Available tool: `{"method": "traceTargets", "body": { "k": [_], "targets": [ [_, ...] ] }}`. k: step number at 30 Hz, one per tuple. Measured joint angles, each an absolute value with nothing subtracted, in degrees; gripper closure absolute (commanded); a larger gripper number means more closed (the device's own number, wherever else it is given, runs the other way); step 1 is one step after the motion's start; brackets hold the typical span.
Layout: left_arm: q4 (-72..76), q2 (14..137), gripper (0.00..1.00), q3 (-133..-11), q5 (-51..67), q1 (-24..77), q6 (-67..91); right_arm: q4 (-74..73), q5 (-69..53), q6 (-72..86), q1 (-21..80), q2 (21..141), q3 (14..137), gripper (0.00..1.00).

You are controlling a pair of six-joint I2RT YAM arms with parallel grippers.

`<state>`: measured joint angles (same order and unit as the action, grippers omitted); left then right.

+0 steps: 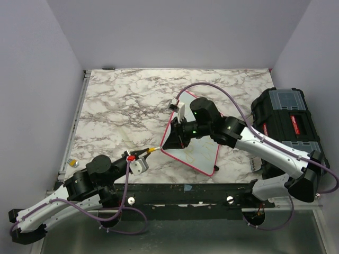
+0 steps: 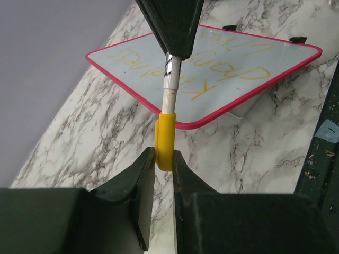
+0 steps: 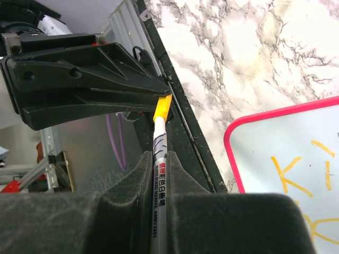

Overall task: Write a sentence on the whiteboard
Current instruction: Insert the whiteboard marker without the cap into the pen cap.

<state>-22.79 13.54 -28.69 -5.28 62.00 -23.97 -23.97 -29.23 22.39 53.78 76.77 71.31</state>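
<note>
Top external view: I see the left gripper (image 1: 146, 153) and the right gripper (image 1: 167, 145) meeting tip to tip by the near left corner of the whiteboard (image 1: 197, 154).
Left fingers: they are narrow and pinch the yellow cap (image 2: 165, 132).
Right fingers: they are pressed tight on the white marker (image 3: 160, 177).
Marker: it runs straight from the right fingers to the left fingers, and the cap sits on its end.
Whiteboard place: it lies on the marble table (image 1: 116, 106), just past the left fingertips and below the right fingers. It has a pink-red frame.
Sentence (image 2: 233, 79): I see three lines of yellow letters on the board. They look upside down from the left wrist.
Clips (image 2: 298, 38): small and black, on the board edge far from the left fingers.
Black case (image 1: 286, 119): it sits well apart from both sets of fingers.
</note>
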Motion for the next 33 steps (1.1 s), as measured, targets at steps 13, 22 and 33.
{"method": "traceTargets", "body": {
  "k": [13, 22, 33],
  "targets": [
    [-23.3, 13.5, 1.00, -28.7, -5.8, 62.0, -23.9, -28.4, -25.2, 19.4, 56.5, 80.3, 76.1, 0.99],
    [-24.8, 13.6, 1.00, -28.7, -5.9, 62.3, -23.9, -29.8, -23.6, 17.9, 57.9, 82.4, 77.8, 0.99],
    [-27.0, 13.6, 1.00, -28.7, -6.1, 62.3, -23.8, -29.6, -23.5, 16.3, 58.5, 84.0, 78.1, 0.99]
  ]
}}
